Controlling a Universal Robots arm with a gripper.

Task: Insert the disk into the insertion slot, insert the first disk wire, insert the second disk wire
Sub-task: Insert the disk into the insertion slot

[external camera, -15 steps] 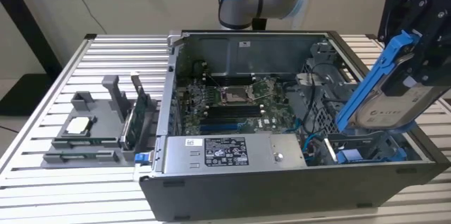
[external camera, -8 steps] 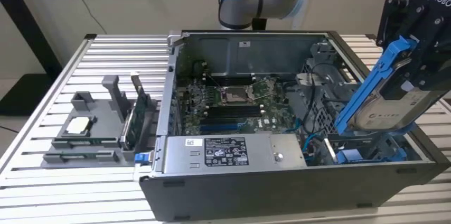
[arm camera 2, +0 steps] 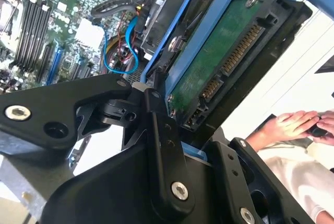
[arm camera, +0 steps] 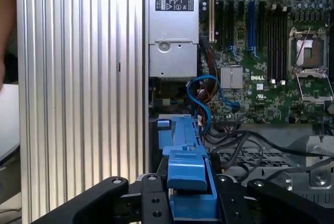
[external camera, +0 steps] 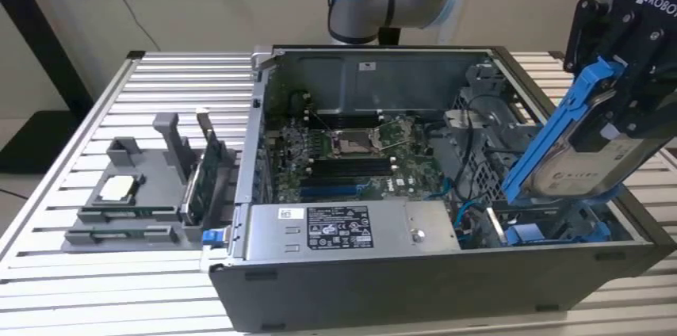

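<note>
The hand is closed on the disk, its black fingers pressed against the blue carrier so that the drive hangs in the air. In the exterior view the disk is steeply tilted, with its upper end leaning toward the exterior view's right. Its lower end is down by the insertion slot in the near corner of the open computer case; whether it touches the slot's blue rails I cannot tell. The second wrist view shows the disk's green circuit board and connector side. The first wrist view looks along the carrier's blue edge, gripped between the hand's 2 fingers.

The case stands on a slatted metal desk. Inside it lie the motherboard and a grey power supply with a white sticker. Blue cables loop beside the slot. A grey parts tray sits on the desk at the exterior view's left. A person's hands appear in the second wrist view.
</note>
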